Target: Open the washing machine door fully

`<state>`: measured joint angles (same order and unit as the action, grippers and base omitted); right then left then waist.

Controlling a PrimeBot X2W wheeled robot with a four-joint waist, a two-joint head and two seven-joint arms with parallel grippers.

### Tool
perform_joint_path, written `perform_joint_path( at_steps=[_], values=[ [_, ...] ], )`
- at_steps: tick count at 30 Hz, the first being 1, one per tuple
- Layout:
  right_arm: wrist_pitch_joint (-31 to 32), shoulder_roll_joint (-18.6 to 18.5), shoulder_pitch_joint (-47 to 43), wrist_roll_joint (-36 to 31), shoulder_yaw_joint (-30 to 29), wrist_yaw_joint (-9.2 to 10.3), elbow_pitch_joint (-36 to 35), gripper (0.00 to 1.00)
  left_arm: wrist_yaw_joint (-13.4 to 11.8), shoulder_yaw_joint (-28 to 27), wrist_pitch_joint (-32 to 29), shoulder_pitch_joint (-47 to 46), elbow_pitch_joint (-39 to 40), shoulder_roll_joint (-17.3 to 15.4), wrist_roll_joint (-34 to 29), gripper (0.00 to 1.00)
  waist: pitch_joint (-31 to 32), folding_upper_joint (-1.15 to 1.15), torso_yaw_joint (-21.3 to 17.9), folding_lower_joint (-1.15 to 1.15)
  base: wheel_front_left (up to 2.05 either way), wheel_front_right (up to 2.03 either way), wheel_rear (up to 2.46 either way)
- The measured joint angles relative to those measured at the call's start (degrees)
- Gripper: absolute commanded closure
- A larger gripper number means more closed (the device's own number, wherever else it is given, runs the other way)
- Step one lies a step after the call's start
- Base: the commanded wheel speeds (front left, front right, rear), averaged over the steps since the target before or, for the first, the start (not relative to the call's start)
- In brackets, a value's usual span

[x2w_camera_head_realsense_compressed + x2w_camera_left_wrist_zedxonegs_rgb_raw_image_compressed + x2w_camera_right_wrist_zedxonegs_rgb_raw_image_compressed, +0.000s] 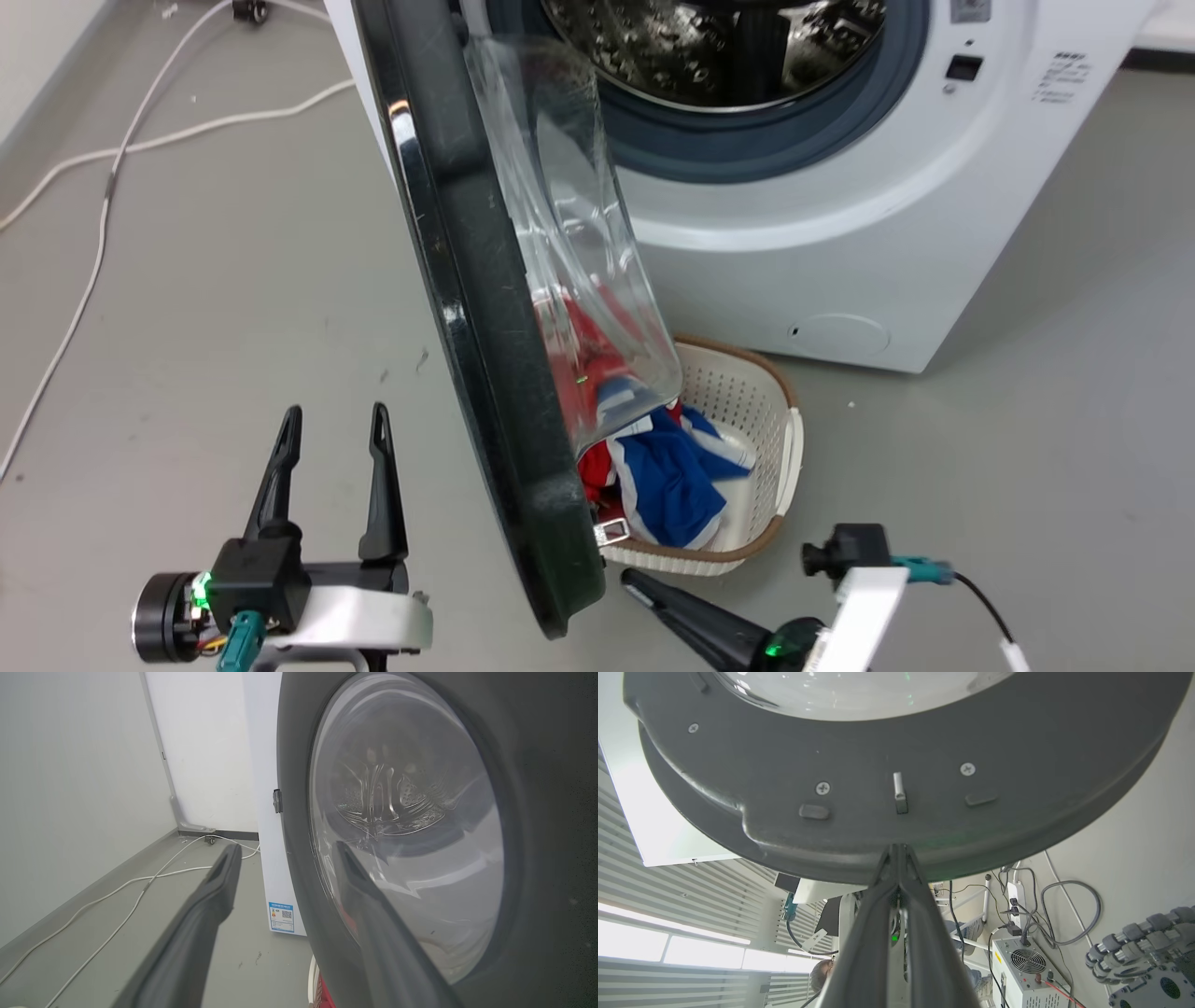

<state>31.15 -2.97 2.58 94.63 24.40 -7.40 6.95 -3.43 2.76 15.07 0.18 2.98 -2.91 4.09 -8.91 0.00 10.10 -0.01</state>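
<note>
Door [485, 373]: part-open. Right gripper [899, 850]: clenched, tips at its rim; you push steadily outward. Left gripper [336, 415]: released, empty; keep it clear.

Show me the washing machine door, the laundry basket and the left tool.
washing machine door [490, 373], head view, black rim.
laundry basket [738, 387], head view, perforated wall.
left tool [336, 415], head view, between fingertips.

The washing machine door [485, 308] runs off the head view's top edge and hides the left side of the laundry basket [739, 392]. We cannot read the print [1060, 79] at upper right. The bottom edge cuts the right gripper [635, 583], perhaps touching the door.
</note>
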Motion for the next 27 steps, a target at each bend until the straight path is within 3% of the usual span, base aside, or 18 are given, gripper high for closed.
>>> perform_joint_path(
  at_steps=[7,8,9,10,11,20,22,24,27],
  values=[
    [-5.0,-1.3,-4.9,-4.0,-5.1,0.00,-7.2,1.00,0.3,-1.1,0.0,2.7,-0.4,0.0,-0.9,0.00,3.7,0.00,-1.4,0.00,0.00,0.00,0.00],
    [-6.9,-1.7,-5.3,-5.4,-6.2,0.00,-8.4,0.94,0.3,-1.3,0.0,3.1,-0.3,0.0,-1.0,0.00,4.2,0.00,-1.7,0.00,0.00,0.00,0.00],
    [-8.7,-2.1,-5.5,-6.8,-7.1,0.00,-9.5,0.71,0.4,-1.5,0.0,3.5,-0.3,0.0,-1.2,0.00,4.8,0.00,-1.9,0.00,0.00,0.00,0.00],
    [-10.8,-2.6,-5.6,-8.4,-7.8,0.00,-10.6,0.20,0.4,-1.6,0.0,3.9,-0.3,0.0,-1.3,0.00,5.3,0.00,-2.2,0.00,0.00,0.00,0.00],
    [-13.2,-3.2,-5.7,-10.6,-8.3,0.00,-11.4,0.00,0.5,-1.8,0.0,4.2,-0.3,0.0,-1.4,0.00,5.7,0.00,-2.5,0.00,0.00,0.00,0.00],
    [-42.8,-7.6,-6.1,-29.9,-12.4,0.00,-9.7,0.00,0.9,-3.0,0.0,6.7,-0.5,0.0,-1.8,0.00,9.0,0.00,-4.3,0.00,0.00,0.00,0.00],
    [-45.4,-7.6,-6.1,-32.9,-14.0,0.00,-8.3,0.00,0.9,-3.1,0.0,6.9,-0.5,0.0,-1.8,0.00,9.4,0.00,-4.6,0.00,0.00,0.00,0.00],
    [-46.1,-8.7,-6.0,-40.4,-16.5,-0.01,-7.2,0.00,0.9,-3.3,0.0,7.2,-0.6,0.0,-1.8,0.00,9.7,0.00,-4.8,0.00,0.00,0.00,0.00],
    [-46.2,-6.0,-5.9,-51.3,-23.5,-0.01,-8.6,0.00,1.0,-3.5,0.0,7.4,-0.6,0.0,-1.8,0.00,10.0,0.00,-5.3,0.00,0.00,0.00,0.00]
  ],
)
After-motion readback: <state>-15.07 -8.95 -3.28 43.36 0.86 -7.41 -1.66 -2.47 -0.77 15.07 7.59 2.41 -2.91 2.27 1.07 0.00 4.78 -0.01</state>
